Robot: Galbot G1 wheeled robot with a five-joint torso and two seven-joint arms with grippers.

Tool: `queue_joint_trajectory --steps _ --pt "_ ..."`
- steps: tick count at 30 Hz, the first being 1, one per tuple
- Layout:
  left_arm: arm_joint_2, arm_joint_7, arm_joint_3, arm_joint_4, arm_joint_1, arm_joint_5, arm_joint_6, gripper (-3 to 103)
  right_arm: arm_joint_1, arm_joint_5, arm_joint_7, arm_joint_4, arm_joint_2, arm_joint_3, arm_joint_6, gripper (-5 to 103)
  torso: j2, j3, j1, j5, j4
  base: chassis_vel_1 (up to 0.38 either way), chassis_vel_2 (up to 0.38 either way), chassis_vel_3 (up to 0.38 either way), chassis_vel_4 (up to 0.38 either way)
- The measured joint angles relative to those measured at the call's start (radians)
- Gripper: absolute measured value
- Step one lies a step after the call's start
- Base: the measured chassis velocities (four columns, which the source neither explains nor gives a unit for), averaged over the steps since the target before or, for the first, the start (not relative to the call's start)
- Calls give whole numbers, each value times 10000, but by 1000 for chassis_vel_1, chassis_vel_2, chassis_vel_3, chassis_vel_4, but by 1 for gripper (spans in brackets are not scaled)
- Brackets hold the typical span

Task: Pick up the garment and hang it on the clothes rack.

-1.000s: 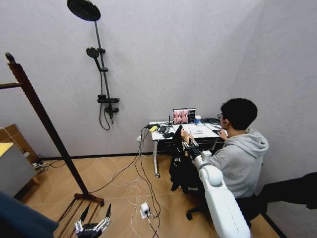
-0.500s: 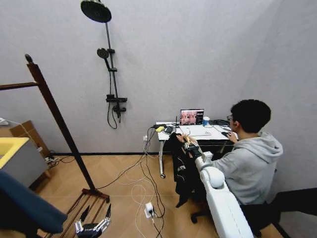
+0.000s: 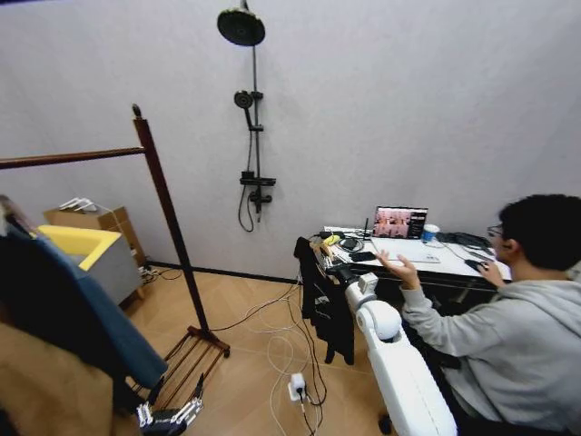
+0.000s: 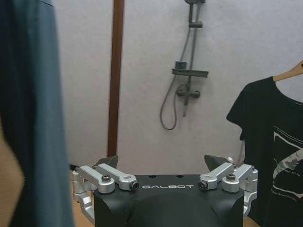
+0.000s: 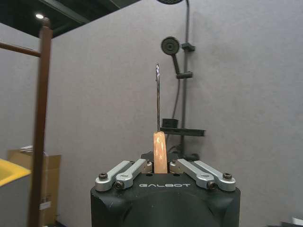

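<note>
Garment (image 3: 322, 300) short black w/ print, on wooden hanger (image 5: 160, 152), right gripper (image 5: 161, 166) clamping hanger, left gripper (image 4: 161, 163) spread wide

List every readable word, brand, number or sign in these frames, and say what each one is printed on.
"GALBOT": on the black body of the left pincer, which is open.
"GALBOT": on the black body of the right pincer, shut on the wooden hanger of the garment.
White print on the garment's front: a graphic, no legible words.
Laptop screen on the desk: too small to read.
</note>
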Motion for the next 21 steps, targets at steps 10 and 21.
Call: queue_joint_trajectory --steps 10,21 --pt "0 0 0 0 0 0 0 100 207 228 169 275 -52 -388 -253 10 0 1 1 3 -3 130 122 119 125" --pt "0 0 0 0 0 0 0 100 356 160 126 322 -121 -319 -281 10 0 1 1 1 -3 121 120 124 118"
